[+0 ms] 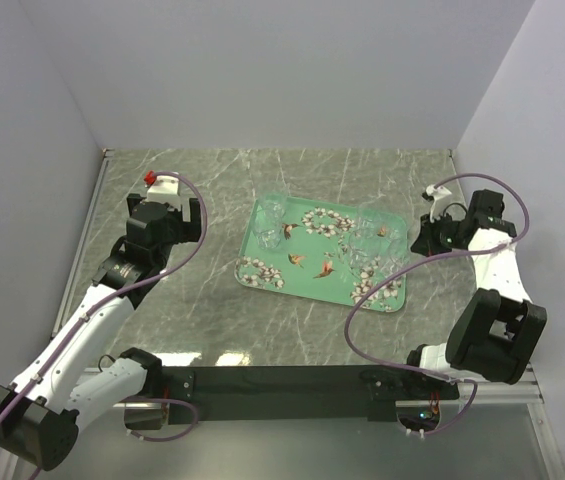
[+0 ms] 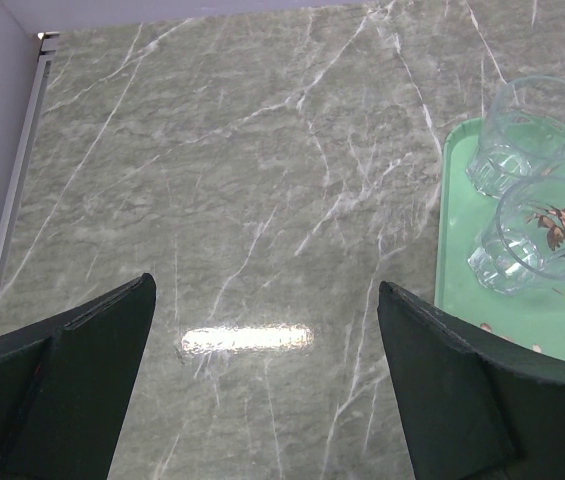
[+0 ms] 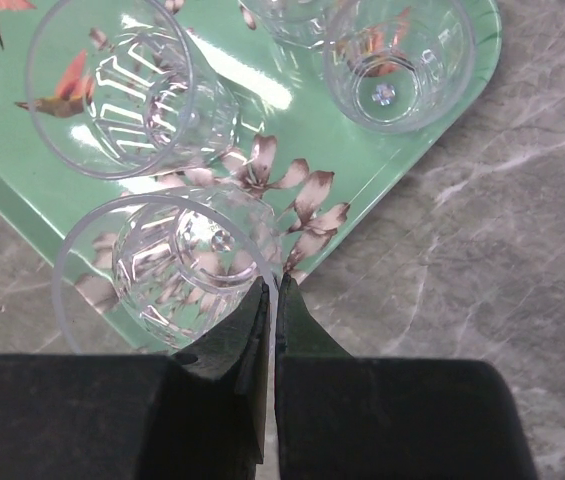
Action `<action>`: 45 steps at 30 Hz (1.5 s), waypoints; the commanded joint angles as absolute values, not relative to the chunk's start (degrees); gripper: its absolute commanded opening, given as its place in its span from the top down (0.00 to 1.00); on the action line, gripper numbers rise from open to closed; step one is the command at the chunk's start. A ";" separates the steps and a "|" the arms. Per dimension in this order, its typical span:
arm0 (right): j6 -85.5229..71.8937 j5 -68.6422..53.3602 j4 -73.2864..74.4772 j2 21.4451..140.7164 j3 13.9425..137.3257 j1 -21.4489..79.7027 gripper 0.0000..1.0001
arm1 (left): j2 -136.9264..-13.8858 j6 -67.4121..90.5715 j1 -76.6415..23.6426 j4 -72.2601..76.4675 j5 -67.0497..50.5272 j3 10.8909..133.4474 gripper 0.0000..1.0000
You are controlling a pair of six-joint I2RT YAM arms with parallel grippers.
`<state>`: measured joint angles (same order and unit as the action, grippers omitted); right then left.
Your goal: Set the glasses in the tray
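The mint-green tray with blossoms and birds lies mid-table. Two clear glasses stand at its left end, seen close in the left wrist view on the tray. My right gripper is shut on the rim of a glass over the tray's right corner; I cannot tell whether it rests on the tray. More glasses stand beside it. In the top view the right gripper is at the tray's right edge. My left gripper is open and empty over marble, left of the tray.
The grey marble table is walled by white panels at the back and both sides. A metal strip runs along the left edge. A bright light reflection lies on the marble between my left fingers.
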<state>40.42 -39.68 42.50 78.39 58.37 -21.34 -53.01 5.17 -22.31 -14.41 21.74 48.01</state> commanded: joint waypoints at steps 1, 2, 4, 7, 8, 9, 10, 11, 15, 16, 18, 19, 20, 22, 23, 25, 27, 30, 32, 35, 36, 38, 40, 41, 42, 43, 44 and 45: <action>38.41 -39.03 37.62 78.40 57.83 -20.74 1.00 | -52.29 5.10 -22.15 -12.39 21.00 47.81 0.01; 37.97 -38.94 36.75 78.57 57.22 -20.48 1.00 | -52.38 5.01 -22.15 -12.39 21.01 47.90 0.01; 37.71 -38.50 35.95 78.66 56.69 -20.22 1.00 | -52.47 5.01 -22.15 -12.39 21.01 47.90 0.01; 36.92 -38.06 34.37 78.92 55.64 -19.69 1.00 | -52.38 5.01 -22.15 -12.39 21.01 47.81 0.01; 36.65 -37.88 33.93 79.27 55.46 -19.43 0.99 | -52.56 5.01 -22.15 -12.39 21.01 47.81 0.01; 36.48 -37.71 33.58 79.45 55.37 -19.25 0.98 | -52.56 5.01 -22.15 -12.39 21.01 47.90 0.01; 36.21 -37.71 33.49 79.71 55.02 -19.16 0.97 | -52.47 5.10 -22.15 -12.39 21.01 47.90 0.01; 36.04 -37.71 33.05 79.89 54.76 -18.99 0.97 | -52.56 5.10 -22.06 -12.39 21.01 47.90 0.00; 35.42 -36.83 31.91 79.89 53.62 -18.20 0.92 | -52.47 5.10 -22.06 -12.39 21.09 47.81 0.01; 35.42 -36.65 31.90 79.98 53.44 -17.85 0.91 | -52.47 5.01 -22.15 -12.39 21.01 47.90 0.01; 35.42 -36.56 31.90 80.16 53.35 -17.67 0.89 | -52.38 5.01 -22.15 -12.31 21.01 47.90 0.01; 35.42 -36.56 31.90 80.16 53.26 -17.49 0.85 | -52.38 5.01 -22.15 -12.39 21.01 47.81 0.01; 35.42 -36.56 32.08 80.24 53.26 -17.49 0.83 | -52.30 5.01 -22.15 -12.39 21.09 47.81 0.01; 35.42 -36.56 32.43 79.98 53.44 -17.49 0.72 | -52.21 5.01 -22.15 -12.39 21.18 47.90 0.01; 35.51 -36.65 33.04 79.46 53.61 -17.49 0.67 | -52.12 5.01 -22.15 -12.39 21.18 47.81 0.01; 35.51 -36.48 33.66 77.62 53.79 -17.49 0.55 | -52.12 5.01 -22.15 -12.39 21.36 47.81 0.01; 35.42 -36.04 34.80 75.77 54.14 -17.49 0.49 | -52.03 5.01 -22.15 -12.31 21.27 47.81 0.01; 34.37 -35.16 36.12 71.29 55.02 -17.58 0.38 | -51.68 5.18 -22.15 -12.31 21.18 47.81 0.01; 32.61 -34.02 35.95 67.26 55.28 -17.67 0.29 | -51.42 5.19 -22.15 -12.30 21.27 47.81 0.01; 27.89 -32.00 33.77 61.99 54.50 -17.67 0.17 | -50.72 5.45 -22.15 -12.30 21.27 47.81 0.01; 26.21 -31.21 32.79 60.66 54.06 -17.67 0.14 | -50.63 5.54 -22.15 -12.04 21.18 47.73 0.01; 21.20 -28.32 29.64 57.05 52.39 -17.67 0.08 | -50.10 5.62 -22.15 -11.87 21.27 47.46 0.01; 15.86 -25.42 27.26 54.07 50.64 -17.67 0.04 | -49.84 5.89 -22.06 -11.43 21.36 47.11 0.01; 14.17 -23.57 25.33 53.10 50.19 -17.67 0.00 | -49.57 5.98 -22.15 -11.25 21.44 47.02 0.01; 12.76 -20.34 24.62 52.39 49.75 -17.67 0.00 | -49.48 6.06 -22.15 -11.16 21.36 46.85 0.01; 10.39 -19.26 23.91 51.16 49.22 -17.75 0.00 | -49.48 6.15 -22.15 -10.99 21.27 46.67 0.01; 9.24 -18.12 23.47 50.54 49.13 -17.75 0.00 | -49.40 6.24 -22.15 -10.81 21.53 46.67 0.01; 8.10 -15.67 23.03 50.02 49.04 -17.75 0.00 | -49.31 6.41 -22.15 -10.72 21.62 46.67 0.01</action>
<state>15.88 -23.40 27.92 51.46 49.84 -17.87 -50.37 5.43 -22.31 -13.65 21.76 47.07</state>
